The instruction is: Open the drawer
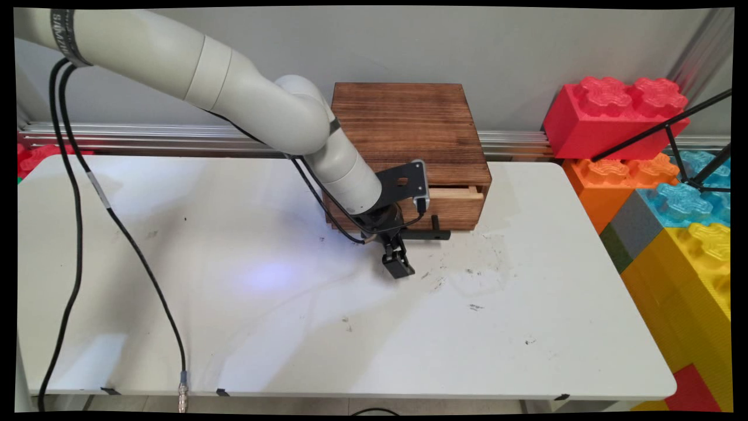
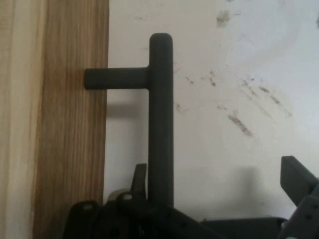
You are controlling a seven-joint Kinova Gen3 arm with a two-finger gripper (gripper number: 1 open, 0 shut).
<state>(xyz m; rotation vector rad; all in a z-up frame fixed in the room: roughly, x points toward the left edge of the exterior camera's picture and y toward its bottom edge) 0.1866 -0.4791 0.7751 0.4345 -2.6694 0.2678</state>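
A dark wooden box (image 1: 409, 126) stands at the table's far side, and its drawer front (image 1: 461, 211) sits slightly out, with pale wood showing above it. A black T-shaped handle (image 1: 431, 235) sticks out from the drawer front. My gripper (image 1: 398, 264) hangs low over the table just in front of the drawer, at the handle's left end. In the hand view the gripper (image 2: 217, 172) is open. The handle bar (image 2: 160, 119) runs between its fingers, close beside the left finger (image 2: 140, 178) and far from the right finger (image 2: 297, 175). Nothing is gripped.
The white table (image 1: 526, 327) is scuffed with dark marks in front of the box. Large red, orange, blue and yellow toy bricks (image 1: 672, 193) are stacked off its right edge, with a black tripod leg (image 1: 672, 126) across them. Black cables (image 1: 73, 234) hang at the left.
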